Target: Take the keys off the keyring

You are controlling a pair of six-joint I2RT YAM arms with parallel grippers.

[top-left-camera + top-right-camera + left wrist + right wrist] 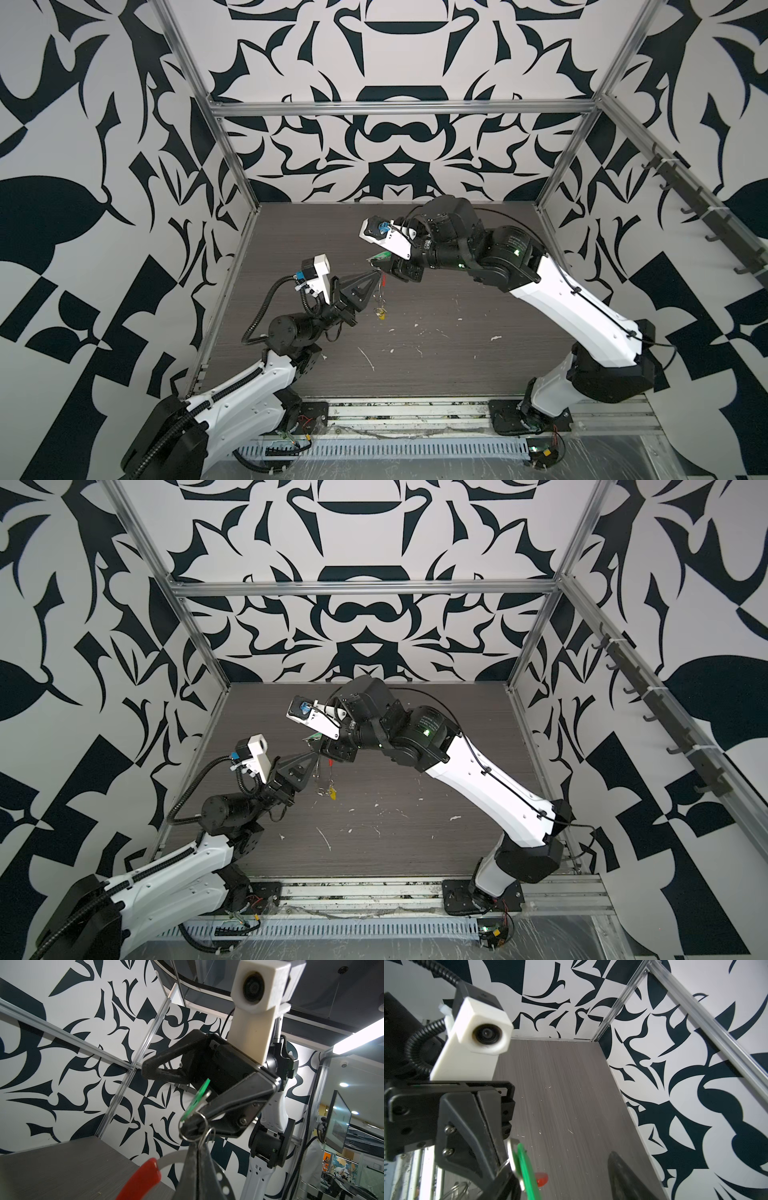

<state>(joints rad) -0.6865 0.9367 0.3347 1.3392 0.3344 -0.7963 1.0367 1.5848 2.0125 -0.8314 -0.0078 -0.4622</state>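
- Holding the work aloft: my left gripper point(375, 272) is shut tight at the top of the keyring point(169, 1157), well above the table point(457, 340). I cannot tell whether the pads bite the hoop itself or one of the small rings strung there.
- Below the left gripper, the hoop hangs free. Its red sleeve point(141, 1178) lies just beside the closed fingers, and the yellow key point(380, 312) dangles at the hoop's lowest point.
- Just behind the left gripper's tip is the green key point(197, 1096), carried on a small ring point(193, 1126). That ring appears to sit around the tip of one right finger.
- Meeting the left gripper tip to tip is my right gripper point(165, 1098), its jaws apart. The green key lies against one finger and the other finger stands well off, so nothing is clamped.
- Step in hand, as I judge it: freeing the green key first. Neither key looks to be off the keyring yet.
- The next move calls for closing the right jaws on the green head. I would then work its small ring along and off the hoop while the left gripper anchors the keyring against the pull.
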